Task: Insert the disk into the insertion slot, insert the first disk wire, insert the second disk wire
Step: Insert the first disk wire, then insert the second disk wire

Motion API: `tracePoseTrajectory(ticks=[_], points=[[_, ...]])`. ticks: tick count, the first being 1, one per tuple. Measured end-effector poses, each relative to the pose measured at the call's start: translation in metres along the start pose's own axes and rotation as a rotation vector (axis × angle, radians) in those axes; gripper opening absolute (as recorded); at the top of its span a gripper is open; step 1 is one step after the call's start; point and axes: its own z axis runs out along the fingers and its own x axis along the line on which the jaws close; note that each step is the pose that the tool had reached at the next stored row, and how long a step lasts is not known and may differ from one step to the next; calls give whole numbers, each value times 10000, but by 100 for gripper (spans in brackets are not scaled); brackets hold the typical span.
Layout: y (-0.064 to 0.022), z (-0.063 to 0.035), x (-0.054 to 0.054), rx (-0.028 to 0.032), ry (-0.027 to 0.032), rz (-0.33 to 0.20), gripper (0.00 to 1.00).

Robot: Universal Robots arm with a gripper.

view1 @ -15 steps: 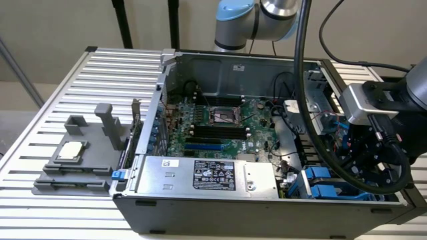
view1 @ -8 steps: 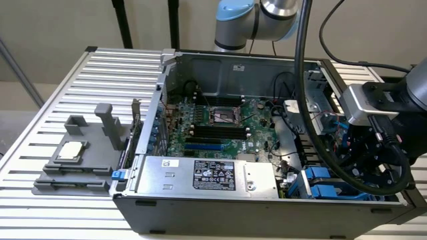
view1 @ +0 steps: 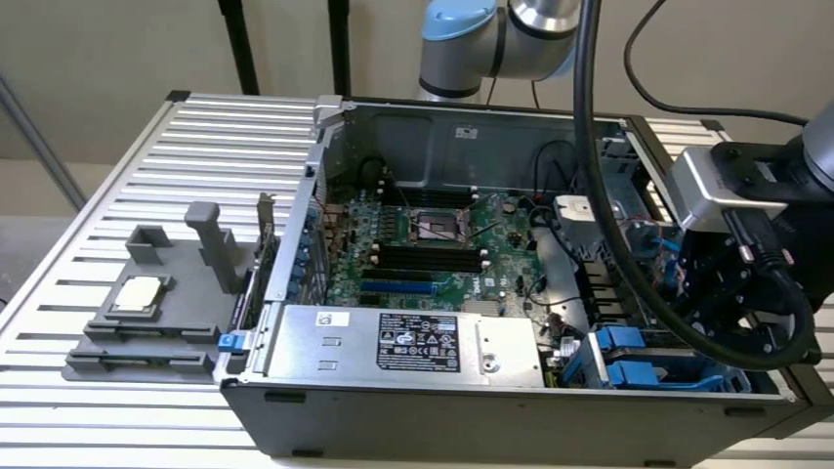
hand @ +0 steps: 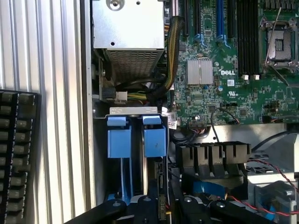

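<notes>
Open computer case (view1: 391, 430) on slatted desk (view1: 156, 176). Arm's wrist camera housing (view1: 729, 191) hangs over case corner at exterior view's right, near side. Gripper (hand: 161, 207) sits just above drive cage (hand: 135, 110), its dark fingers (hand: 105, 210) at picture edge; they stand part open; cannot tell whether they hold anything. Thin metal divider stands on edge inside cage, between blue tabs (hand: 117, 140). Silver power supply (view1: 404, 342) lies along case's near wall, left of cage in exterior view. Green motherboard (view1: 431, 234) behind. Keyboard (hand: 16, 149) beside case in wrist view.
</notes>
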Motion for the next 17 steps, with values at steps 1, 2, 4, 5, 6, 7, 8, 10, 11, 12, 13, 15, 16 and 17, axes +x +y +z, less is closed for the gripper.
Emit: tracePoseTrajectory(ticks=[1,2,4,5,6,7,8,10,11,12,13,15,16,17], points=[[3,0,0,36,-8,-5,25],[3,0,0,36,-7,-5,25],[3,-1,0,37,-6,-6,25],[3,-1,0,37,-6,-6,25],[3,-1,0,37,-6,-6,25],[3,-1,0,37,-6,-6,25],[3,-1,0,37,-6,-5,25],[3,-1,0,37,-6,-6,25],[3,-1,0,37,-6,-6,25],[3,-1,0,37,-6,-6,25],[3,-1,0,37,-6,-6,25],[3,-1,0,37,-6,-6,25],[3,-1,0,37,-5,-6,25],[3,-1,0,37,-6,-6,25]])
